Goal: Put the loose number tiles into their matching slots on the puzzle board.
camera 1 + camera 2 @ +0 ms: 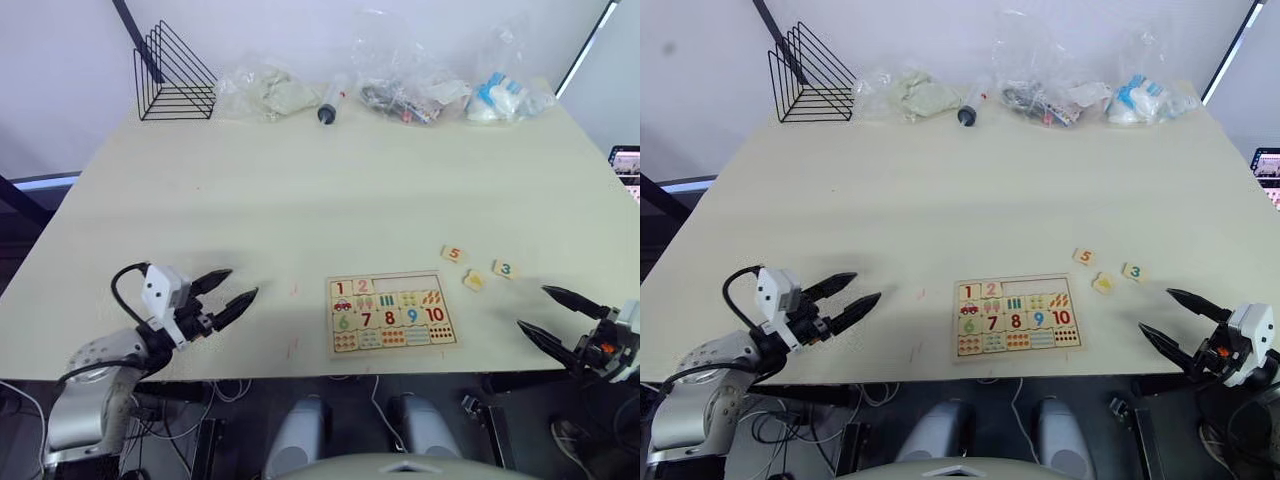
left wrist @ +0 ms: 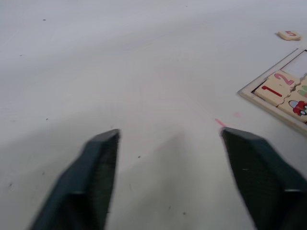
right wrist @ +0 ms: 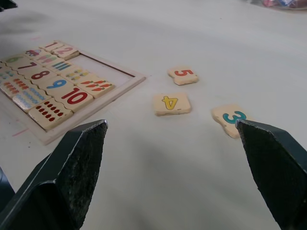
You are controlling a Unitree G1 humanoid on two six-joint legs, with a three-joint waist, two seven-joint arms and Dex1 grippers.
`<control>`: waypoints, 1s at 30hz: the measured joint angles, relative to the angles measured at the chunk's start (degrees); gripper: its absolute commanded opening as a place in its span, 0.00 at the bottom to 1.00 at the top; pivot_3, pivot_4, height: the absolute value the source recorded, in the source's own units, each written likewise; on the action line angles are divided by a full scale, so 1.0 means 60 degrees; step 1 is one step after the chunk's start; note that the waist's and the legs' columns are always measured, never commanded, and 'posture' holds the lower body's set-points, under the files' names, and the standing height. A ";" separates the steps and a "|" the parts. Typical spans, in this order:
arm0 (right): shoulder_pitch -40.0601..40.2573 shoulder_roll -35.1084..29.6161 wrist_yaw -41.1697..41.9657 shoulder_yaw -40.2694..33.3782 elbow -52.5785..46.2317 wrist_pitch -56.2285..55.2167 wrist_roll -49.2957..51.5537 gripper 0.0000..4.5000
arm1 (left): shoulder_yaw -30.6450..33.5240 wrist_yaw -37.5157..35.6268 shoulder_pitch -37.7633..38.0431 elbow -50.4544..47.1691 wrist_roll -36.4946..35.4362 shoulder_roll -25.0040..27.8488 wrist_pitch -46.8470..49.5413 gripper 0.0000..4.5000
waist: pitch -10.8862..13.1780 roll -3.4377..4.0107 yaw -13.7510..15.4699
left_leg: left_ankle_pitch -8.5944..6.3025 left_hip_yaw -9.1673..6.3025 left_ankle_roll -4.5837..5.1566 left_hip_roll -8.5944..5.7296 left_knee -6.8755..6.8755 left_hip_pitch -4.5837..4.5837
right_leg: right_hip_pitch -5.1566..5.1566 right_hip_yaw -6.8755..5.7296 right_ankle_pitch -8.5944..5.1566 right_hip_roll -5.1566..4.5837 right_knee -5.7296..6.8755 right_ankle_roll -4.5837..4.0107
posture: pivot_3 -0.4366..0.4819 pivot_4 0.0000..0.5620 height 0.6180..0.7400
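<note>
Black fingers of both grippers spread wide, holding nothing. Left gripper hovers over bare surface, well left of the board. Right gripper sits near the front right edge, right of the board. Board lies near the front edge; tiles 1 and 2 sit in the top row, only the slots for 3, 4 and 5 open. Three loose tiles lie on the surface between board and right gripper: 5, 4, 3. Wire rack, syringe and plastic bags at the far edge.
</note>
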 measured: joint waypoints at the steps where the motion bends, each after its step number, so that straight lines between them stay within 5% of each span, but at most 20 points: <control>1: 0.0014 -0.0058 0.0001 -0.0082 0.0064 0.0010 0.0006 1.00 | 0.0106 -0.0099 0.0139 0.0056 -0.0133 0.0004 -0.0062 0.99 | 0.0000 0.0000 -0.0008 | 0.0000 0.0001 0.0000 0.0000 0.0000 0.0000 | 0.0000 0.0001 -0.0001 0.0000 -0.0001 -0.0001 | 0.48 0.27 1.00; 30: -0.0078 -0.0390 0.0039 -0.0503 0.0696 0.0007 -0.0223 1.00 | 0.0582 -0.1533 0.0823 0.1093 -0.0694 0.0471 -0.1426 0.99 | 0.0002 -0.0003 -0.0024 | -0.0001 0.0012 0.0001 0.0009 -0.0002 0.0002 | -0.0003 0.0006 -0.0012 0.0006 -0.0004 -0.0016 | 0.48 0.27 1.00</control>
